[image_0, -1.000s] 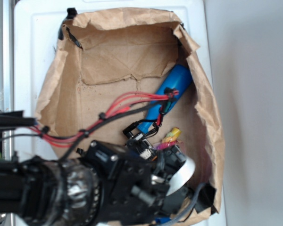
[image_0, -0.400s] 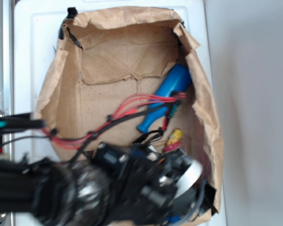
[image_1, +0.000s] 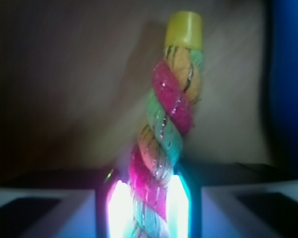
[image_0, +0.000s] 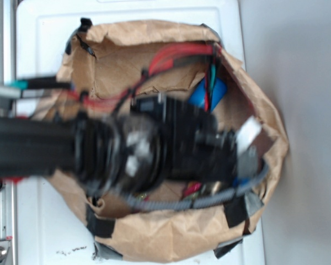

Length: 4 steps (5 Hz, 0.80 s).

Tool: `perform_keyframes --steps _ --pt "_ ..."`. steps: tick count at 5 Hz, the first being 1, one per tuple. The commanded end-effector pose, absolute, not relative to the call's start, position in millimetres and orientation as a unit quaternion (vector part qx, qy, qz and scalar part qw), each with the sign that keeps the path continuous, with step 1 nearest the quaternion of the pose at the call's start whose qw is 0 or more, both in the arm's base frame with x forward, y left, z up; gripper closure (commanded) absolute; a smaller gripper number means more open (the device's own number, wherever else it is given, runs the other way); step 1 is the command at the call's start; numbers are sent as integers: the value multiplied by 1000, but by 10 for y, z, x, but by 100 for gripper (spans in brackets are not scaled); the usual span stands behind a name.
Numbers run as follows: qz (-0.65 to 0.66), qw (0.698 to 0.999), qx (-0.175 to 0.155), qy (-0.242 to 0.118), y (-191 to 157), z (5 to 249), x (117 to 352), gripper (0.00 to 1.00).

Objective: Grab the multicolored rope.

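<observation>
White tabletop (image_0: pixel 38 221) is filling the exterior view, carrying a crumpled brown paper bag (image_0: pixel 171 237) that is lying open. Compared with a second ago, the blurred black arm (image_0: pixel 55 146) is now stretching across the middle of the frame instead of the lower left, covering most of the bag's inside. A blue bottle-shaped toy (image_0: pixel 203 95) is peeking out just above the arm, right of centre. Only a small red bit of the multicolored rope (image_0: pixel 192 189) is showing below the arm there. The wrist view is showing what the exterior hides: the rope (image_1: pixel 168 134) is standing vertically in the frame, its yellow-capped end pointing up, its lower part sitting between the two fingers (image_1: pixel 69 213), which are closing around it.
</observation>
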<state>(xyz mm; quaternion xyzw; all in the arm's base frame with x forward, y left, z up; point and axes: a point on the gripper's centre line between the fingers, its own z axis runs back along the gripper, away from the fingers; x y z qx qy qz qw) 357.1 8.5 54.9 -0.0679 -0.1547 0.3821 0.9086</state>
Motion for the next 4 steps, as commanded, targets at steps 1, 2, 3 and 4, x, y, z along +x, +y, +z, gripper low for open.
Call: perform_keyframes --steps 1,2,3,4 --pt "384 891 -150 -193 787 1554 3531 100" --pt "369 898 -162 -178 914 1741 3353 100" --pt "334 913 -138 -191 918 1896 3002 100" --pt "299 920 -104 -232 884 1996 2574 100"
